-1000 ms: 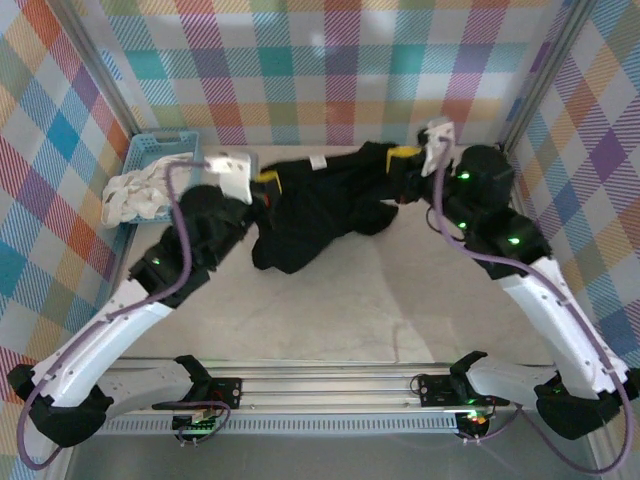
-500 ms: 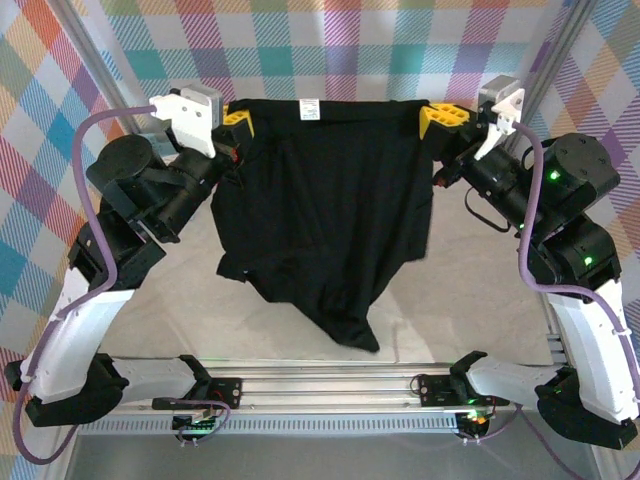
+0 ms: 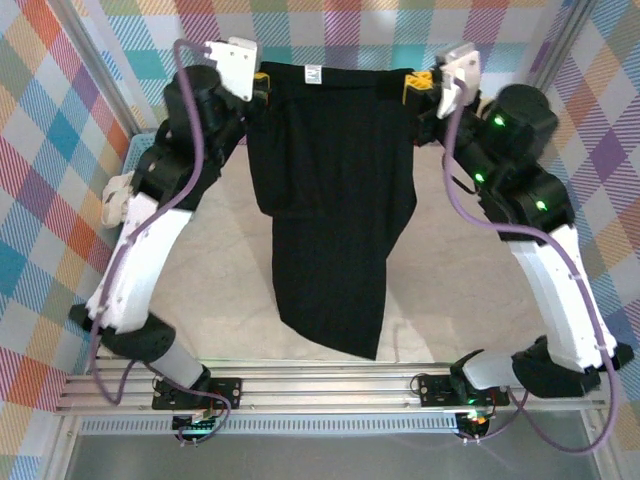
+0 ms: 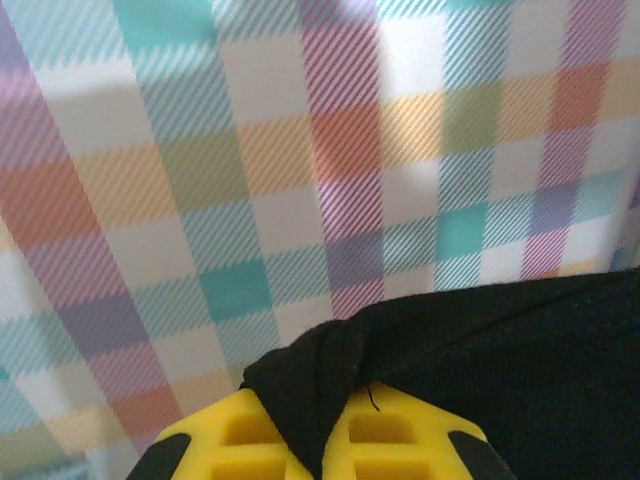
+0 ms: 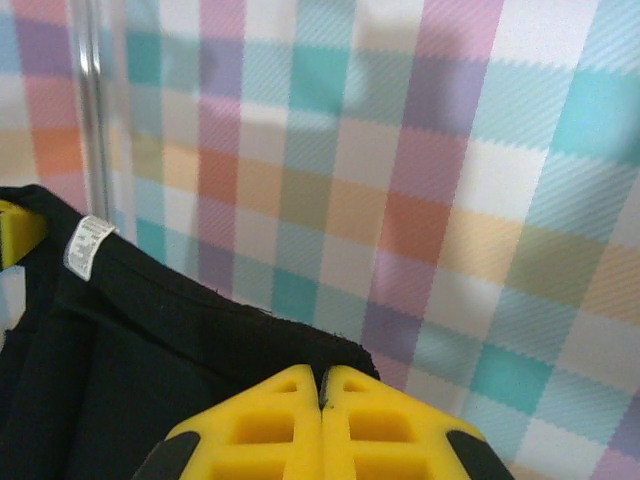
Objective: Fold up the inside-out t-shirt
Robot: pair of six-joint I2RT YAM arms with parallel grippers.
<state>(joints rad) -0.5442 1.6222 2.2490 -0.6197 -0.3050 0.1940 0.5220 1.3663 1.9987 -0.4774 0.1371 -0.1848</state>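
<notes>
black t-shirt [image 3: 330, 200] top edge taut from left hand [image 3: 262, 78] to right hand [image 3: 415, 86]

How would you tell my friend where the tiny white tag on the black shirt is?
Find the big black t-shirt hanging in front of the checked back wall, pinched at its top corners by the left gripper and the right gripper. Along its top edge, a bit nearer the left gripper, sits the tag: the only white spot on all that black cloth.

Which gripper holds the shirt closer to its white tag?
The left gripper: the white tag on the shirt hangs nearer it than the right gripper.
</notes>
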